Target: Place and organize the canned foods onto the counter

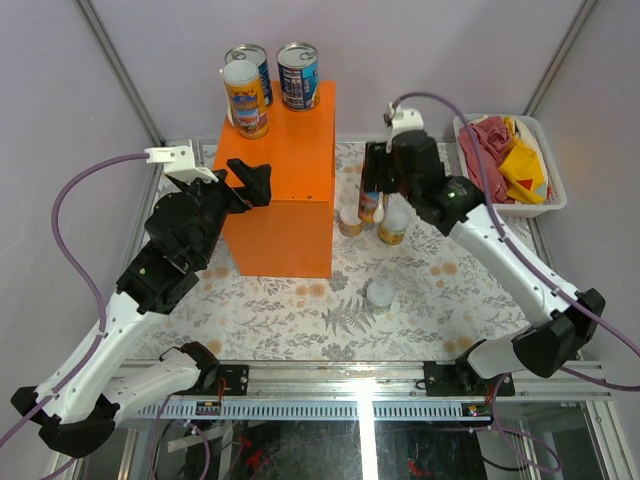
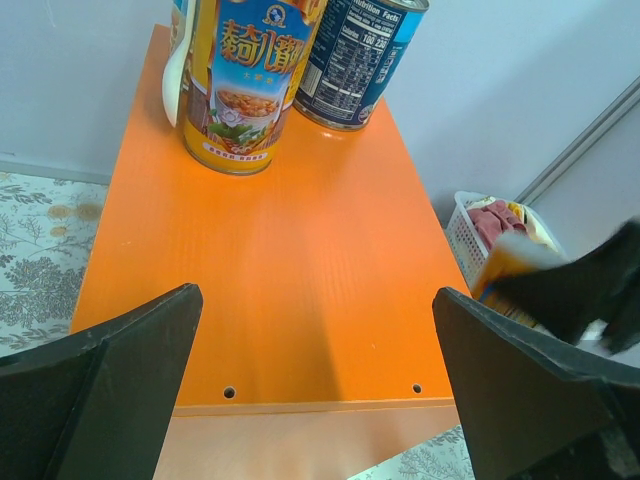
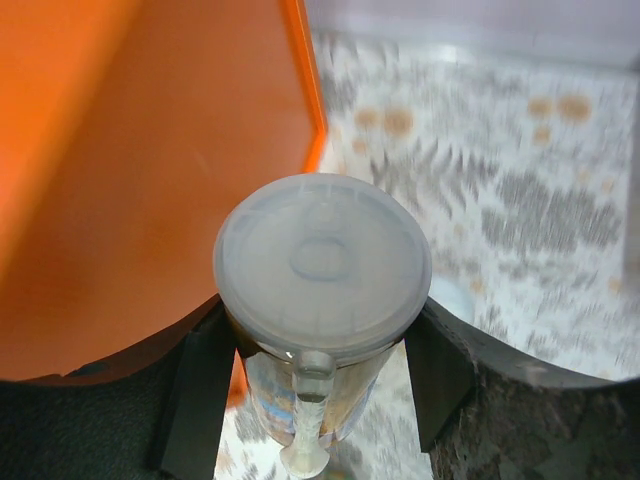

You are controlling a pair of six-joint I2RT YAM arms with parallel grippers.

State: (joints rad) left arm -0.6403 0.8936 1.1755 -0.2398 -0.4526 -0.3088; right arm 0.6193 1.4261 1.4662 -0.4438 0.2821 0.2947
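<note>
1. The left gripper (image 1: pixel 254 183) hangs wide open above the counter's (image 1: pixel 295 150) near end.
2. The right gripper (image 3: pixel 320 345) clasps a tall white-lidded can (image 3: pixel 322 265) just right of the counter.
3. Two blue cans (image 1: pixel 298 76) and one tall yellow can (image 1: pixel 246 98) stand at the counter's far end.

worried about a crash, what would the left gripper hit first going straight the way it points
Probably the yellow-orange can, beyond the bare top of the counter; the tilt is hard to judge.
</note>
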